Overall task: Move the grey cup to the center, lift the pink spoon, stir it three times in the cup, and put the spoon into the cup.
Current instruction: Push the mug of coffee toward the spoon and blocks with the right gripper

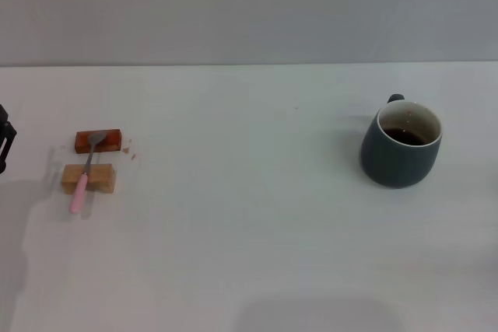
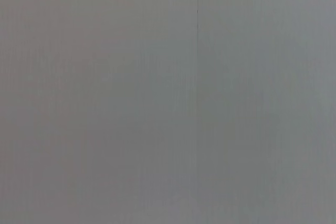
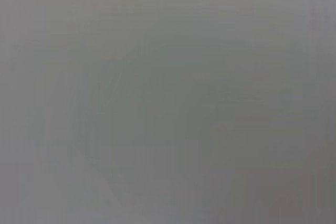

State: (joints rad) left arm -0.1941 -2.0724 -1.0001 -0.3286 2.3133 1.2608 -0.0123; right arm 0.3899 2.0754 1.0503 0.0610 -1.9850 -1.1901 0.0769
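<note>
The grey cup (image 1: 400,148) stands upright on the right side of the white table, its handle turned to the far side and dark liquid inside. Far to the left lies the pink spoon (image 1: 84,179), its pink handle resting across a tan wooden block (image 1: 89,179) and its metal bowl on a reddish-brown block (image 1: 98,141). A dark part of my left gripper (image 1: 5,144) shows at the left edge of the head view, well left of the spoon. My right gripper is out of view. Both wrist views show only plain grey.
The white table (image 1: 249,215) spreads wide between the spoon and the cup. A grey wall rises behind its far edge. Small reddish crumbs (image 1: 131,149) lie beside the reddish-brown block.
</note>
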